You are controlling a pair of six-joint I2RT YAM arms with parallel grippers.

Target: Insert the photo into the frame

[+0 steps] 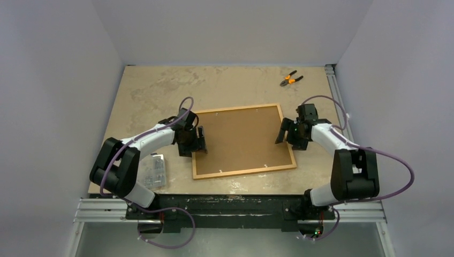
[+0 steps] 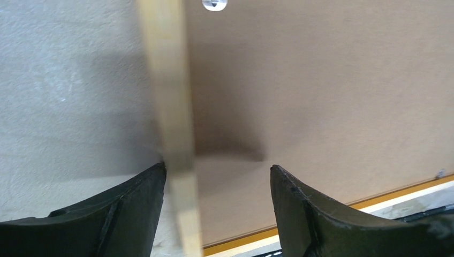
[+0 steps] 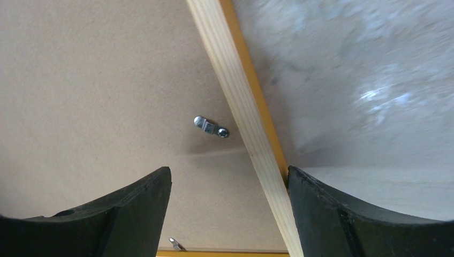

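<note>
Left jaws, open, straddle the left rail of the frame (image 3: pixel 235 80). Right jaws, also open, straddle the right rail. Frame lies face-down on the worktop (image 1: pixel 160 91) with the brown backing board (image 1: pixel 243 139) seated in it. Photo not visible; can't tell if it's under the board. Risks: an uneven lift tilts the frame and the board slides past the turn clip (image 3: pixel 211 127); a shallow pinch slips off the thin rail.

Thin orange-edged frame (image 1: pixel 243 172), pale wooden reverse upward, flat and slightly askew on table (image 1: pixel 160 88).
</note>
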